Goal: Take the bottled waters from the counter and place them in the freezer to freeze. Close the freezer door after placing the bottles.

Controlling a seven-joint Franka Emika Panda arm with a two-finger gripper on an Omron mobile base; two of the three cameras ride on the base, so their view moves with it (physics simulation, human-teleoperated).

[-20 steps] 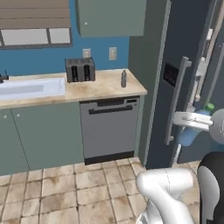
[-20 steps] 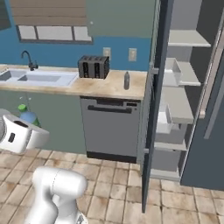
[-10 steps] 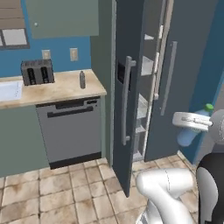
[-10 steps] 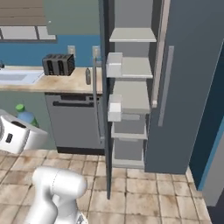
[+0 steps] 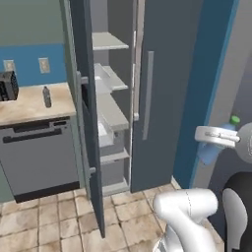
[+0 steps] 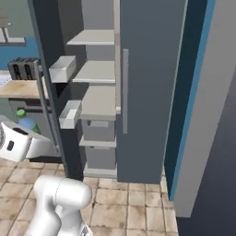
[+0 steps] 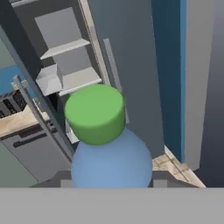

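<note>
our gripper (image 7: 109,181) pinches the blue bottle (image 7: 111,157) with green cap; the freezer door (image 5: 83,113) stands open, the grey bottle (image 5: 47,96) on the counter (image 5: 29,106).

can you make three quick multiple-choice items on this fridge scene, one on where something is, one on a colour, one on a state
1. Where does the small smoky grey plastic bottle stand?
A. on the beige marble-patterned counter
B. on a freezer shelf
C. on the tiled floor

2. What colour is the cap of the clear blue plastic bottle in the jaws?
A. grey
B. green
C. white

3. How is the tall dark grey freezer door?
A. shut
B. taken off
C. swung open

Answers:
1 A: the grey bottle stands on the counter, by the dark toaster.
2 B: the hand view shows a green cap on the blue bottle.
3 C: the door stands open, baring the pale grey shelves.
</note>
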